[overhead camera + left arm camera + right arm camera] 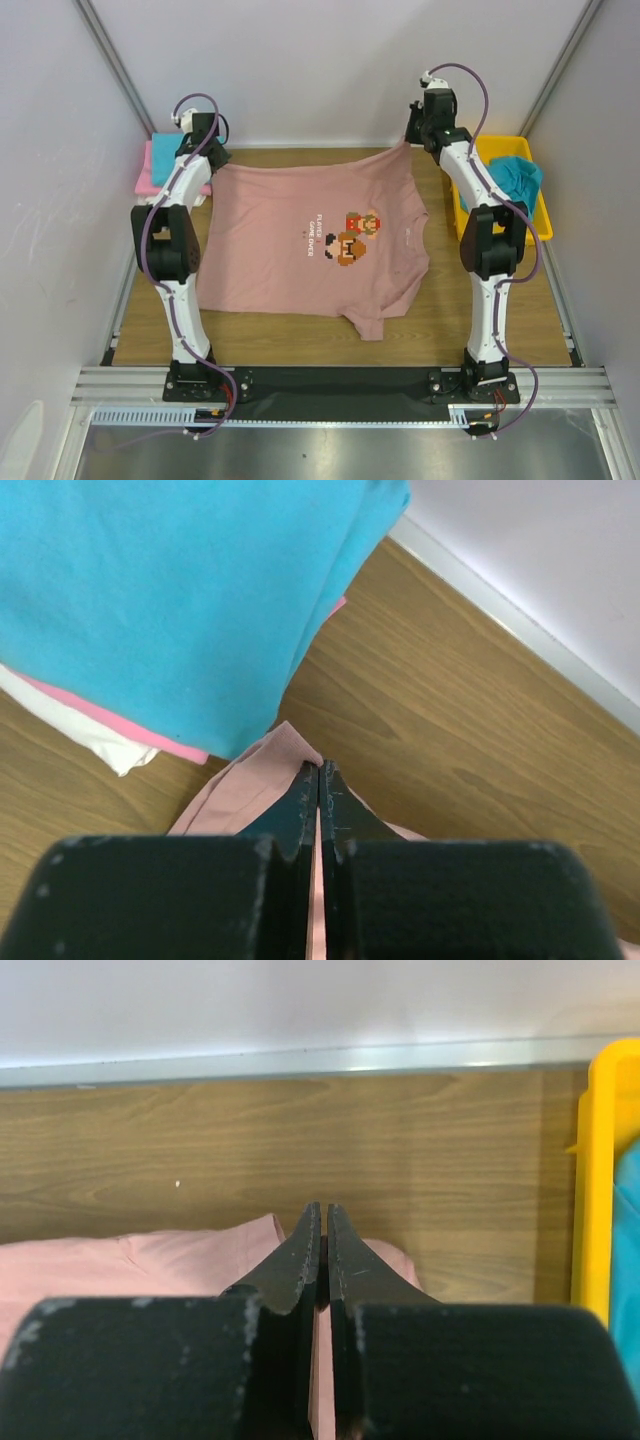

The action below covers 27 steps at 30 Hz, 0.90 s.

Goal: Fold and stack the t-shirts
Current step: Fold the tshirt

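A dusty-pink t-shirt (pixel 300 235) with a pixel-figure chest print lies spread on the wooden table, its collar toward the right. My left gripper (pixel 213 163) is shut on the shirt's far left corner; pink cloth (pixel 255 780) shows between the jaws in the left wrist view (pixel 319 772). My right gripper (pixel 413 140) is shut on the far right corner, cloth (pixel 150 1260) around its jaws in the right wrist view (pixel 322 1212). A stack of folded shirts sits at the far left, teal (pixel 170 590) on top, bright pink (pixel 110 718) and white (pixel 85 742) beneath. Another teal shirt (pixel 518 178) lies in the tray.
A yellow plastic tray (pixel 536 212) stands at the right edge, also in the right wrist view (pixel 600 1170). White walls and a metal frame close in the table's far and side edges. The folded stack (pixel 160 165) sits just left of my left gripper.
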{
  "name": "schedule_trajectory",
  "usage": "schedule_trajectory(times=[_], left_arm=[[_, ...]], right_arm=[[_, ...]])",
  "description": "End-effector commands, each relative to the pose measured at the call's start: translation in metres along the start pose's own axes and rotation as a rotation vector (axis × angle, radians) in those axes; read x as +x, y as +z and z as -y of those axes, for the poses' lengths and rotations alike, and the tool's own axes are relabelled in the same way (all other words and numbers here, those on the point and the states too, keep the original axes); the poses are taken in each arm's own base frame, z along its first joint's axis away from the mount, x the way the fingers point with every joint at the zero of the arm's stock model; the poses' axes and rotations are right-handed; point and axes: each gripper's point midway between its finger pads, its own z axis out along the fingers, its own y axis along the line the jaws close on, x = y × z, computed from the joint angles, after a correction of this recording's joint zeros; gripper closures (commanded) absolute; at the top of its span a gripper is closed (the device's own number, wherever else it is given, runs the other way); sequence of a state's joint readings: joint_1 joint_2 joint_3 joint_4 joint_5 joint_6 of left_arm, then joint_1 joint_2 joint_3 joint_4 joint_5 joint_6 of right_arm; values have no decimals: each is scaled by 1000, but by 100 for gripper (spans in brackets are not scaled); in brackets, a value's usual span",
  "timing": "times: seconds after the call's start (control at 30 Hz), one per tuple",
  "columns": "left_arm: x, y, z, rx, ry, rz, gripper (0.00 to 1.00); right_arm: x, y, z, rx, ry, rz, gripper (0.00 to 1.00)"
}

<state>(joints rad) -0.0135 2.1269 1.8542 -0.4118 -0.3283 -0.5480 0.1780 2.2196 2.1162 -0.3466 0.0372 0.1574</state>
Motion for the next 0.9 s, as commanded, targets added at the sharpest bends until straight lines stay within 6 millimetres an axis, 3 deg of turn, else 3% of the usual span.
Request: schedule_trajectory(times=[0.0, 0.43, 0.87], left_arm=[[-27, -8, -14, -3, -32, 24, 100], [-16, -22, -25, 29, 24, 41, 100], [2, -41, -44, 15, 42, 22, 100]], right_arm=[[-54, -41, -7, -21, 18, 126, 100], [-33, -73, -5, -19, 43, 95, 100], [24, -106, 0, -5, 87, -34, 100]])
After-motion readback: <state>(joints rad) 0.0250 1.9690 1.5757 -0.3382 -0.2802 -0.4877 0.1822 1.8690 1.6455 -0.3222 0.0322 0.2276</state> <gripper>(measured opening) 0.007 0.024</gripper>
